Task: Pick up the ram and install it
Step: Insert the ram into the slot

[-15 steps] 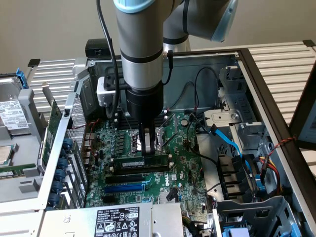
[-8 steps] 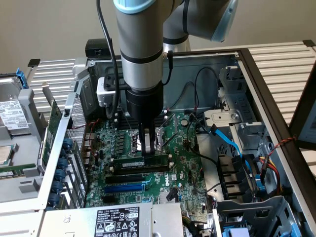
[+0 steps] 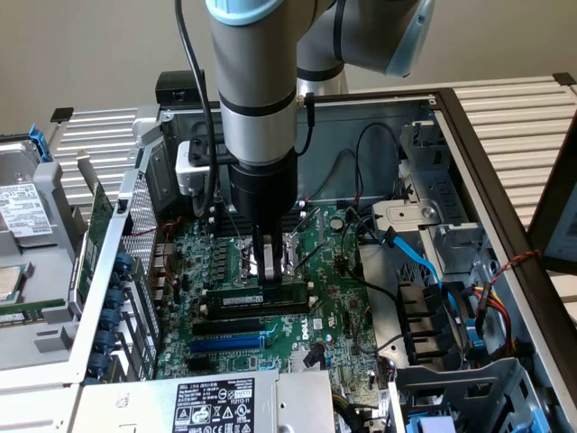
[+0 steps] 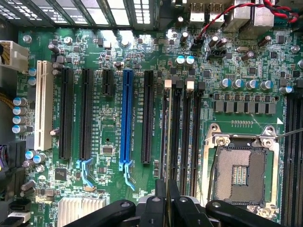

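The hand (image 3: pixel 264 281) clamps the ram (image 3: pixel 236 298) — upright; edge on the motherboard (image 4: pixel 113 142).

Plain beige wall (image 3: pixel 90 54) behind, evenly lit. Slatted metal tabletop (image 3: pixel 514 117) reaching far edge and exterior view's right. Dark panel (image 3: pixel 557 198) at that right edge.

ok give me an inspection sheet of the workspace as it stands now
surface: green motherboard inside an open computer case; cpu socket empty
job's things: ram standing on edge among the black slots; whether it is fully seated cannot be told
clutter: labelled drive outside the case, at the exterior view's left
grippers: gripper shut on the ram's top edge
cables: blue cable near the drive bays; black cable running down the arm
surroundings: slatted surface under the case; power supply at the near edge
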Motion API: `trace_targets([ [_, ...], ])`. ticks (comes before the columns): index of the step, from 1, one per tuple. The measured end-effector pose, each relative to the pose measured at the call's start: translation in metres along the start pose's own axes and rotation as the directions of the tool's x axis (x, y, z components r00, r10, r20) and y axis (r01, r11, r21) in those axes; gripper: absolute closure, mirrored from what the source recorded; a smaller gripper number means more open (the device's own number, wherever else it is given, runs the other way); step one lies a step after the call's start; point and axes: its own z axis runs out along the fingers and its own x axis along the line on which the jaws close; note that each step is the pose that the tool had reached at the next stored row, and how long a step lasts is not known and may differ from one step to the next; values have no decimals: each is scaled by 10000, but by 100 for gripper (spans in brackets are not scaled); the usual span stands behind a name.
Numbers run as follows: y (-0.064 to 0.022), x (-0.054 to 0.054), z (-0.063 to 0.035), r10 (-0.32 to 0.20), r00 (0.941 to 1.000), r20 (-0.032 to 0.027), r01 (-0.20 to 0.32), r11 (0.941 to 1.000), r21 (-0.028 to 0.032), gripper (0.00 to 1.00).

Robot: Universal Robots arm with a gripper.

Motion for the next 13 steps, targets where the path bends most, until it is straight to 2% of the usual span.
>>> trace_targets([
  [10,0,0,6,1,10000,0,-1,9999,108,86],
  [13,1,-1,7,1,10000,0,-1,9999,116,86],
])
